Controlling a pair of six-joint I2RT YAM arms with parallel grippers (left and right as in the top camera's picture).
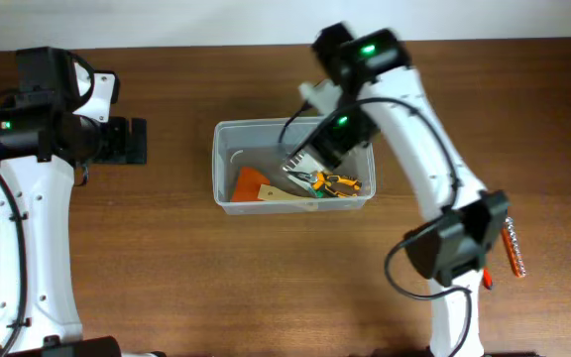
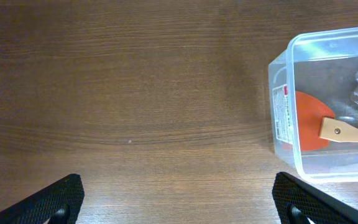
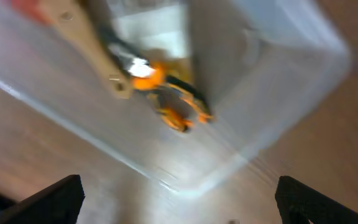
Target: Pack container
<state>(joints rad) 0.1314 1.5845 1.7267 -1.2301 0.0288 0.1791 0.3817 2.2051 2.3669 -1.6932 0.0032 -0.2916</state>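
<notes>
The right wrist view is smeared, and the right arm hides part of the one translucent, round-cornered plastic container [image 1: 218, 164] on the tabletop [image 1: 167, 258], which holds one orange spatula [image 1: 254, 183] with a wooden handle and one pair of orange-handled pliers [image 1: 330, 181]. The right tool [image 3: 178, 183] hangs over it, jaws spread wide and empty. The left tool [image 2: 176, 180], only its two textured black fingertips [image 2: 61, 199] in frame, gapes over bare wood grain beside the container, gripping nothing.

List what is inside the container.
An orange spatula with a wooden handle and orange-handled pliers lie inside the container. The right arm covers its far right corner, so anything there is hidden.
</notes>
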